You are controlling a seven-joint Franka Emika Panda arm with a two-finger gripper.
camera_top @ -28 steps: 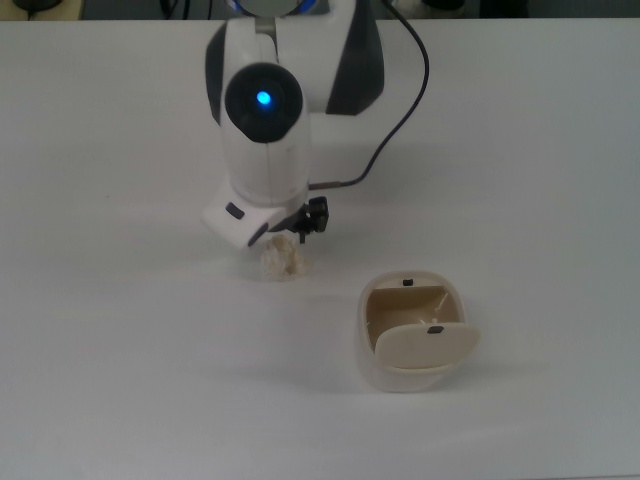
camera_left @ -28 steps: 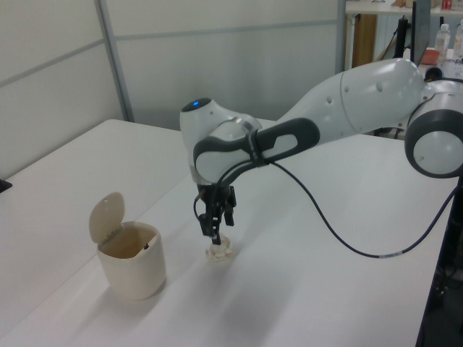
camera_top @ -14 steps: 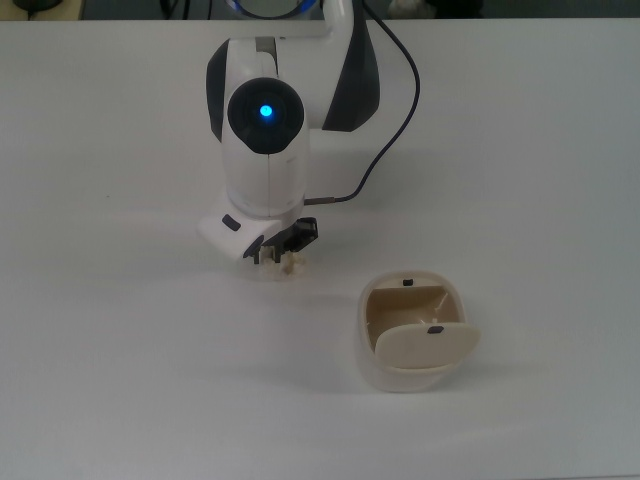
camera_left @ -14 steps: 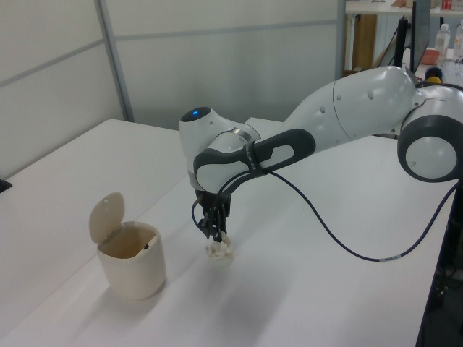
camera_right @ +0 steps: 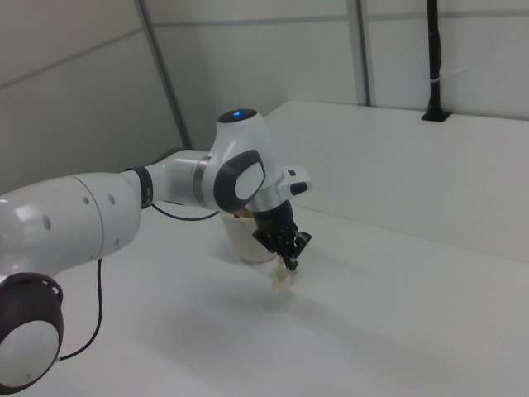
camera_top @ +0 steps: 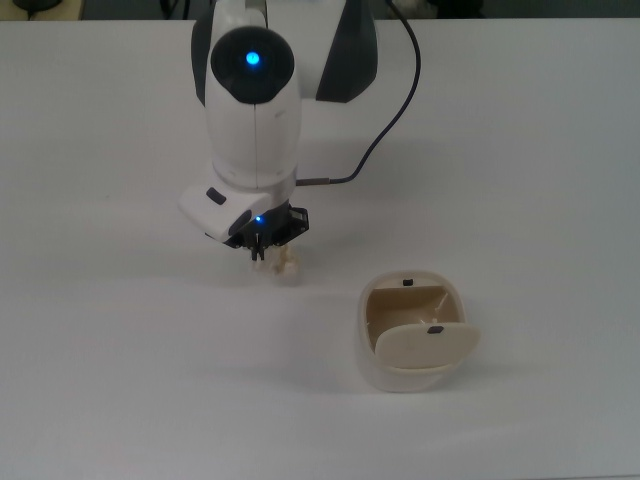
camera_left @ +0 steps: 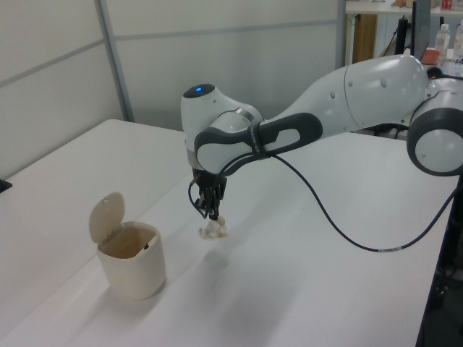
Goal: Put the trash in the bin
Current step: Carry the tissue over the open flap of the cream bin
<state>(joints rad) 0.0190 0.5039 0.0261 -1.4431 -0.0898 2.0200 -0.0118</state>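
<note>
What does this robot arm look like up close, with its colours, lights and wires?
The arm has glossy white rounded shells with dark grey bands at the joints. A blue light glows on one joint cap. A thin black cable loops along it. The small claw is black.

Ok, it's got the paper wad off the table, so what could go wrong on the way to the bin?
The gripper pinches only the top of the trash, which hangs below the fingertips, so it might slip out in transit. The bin has its flap lid tilted across part of the opening; a drop off-centre could bounce off it. Carried low, the wad may catch the rim.
</note>
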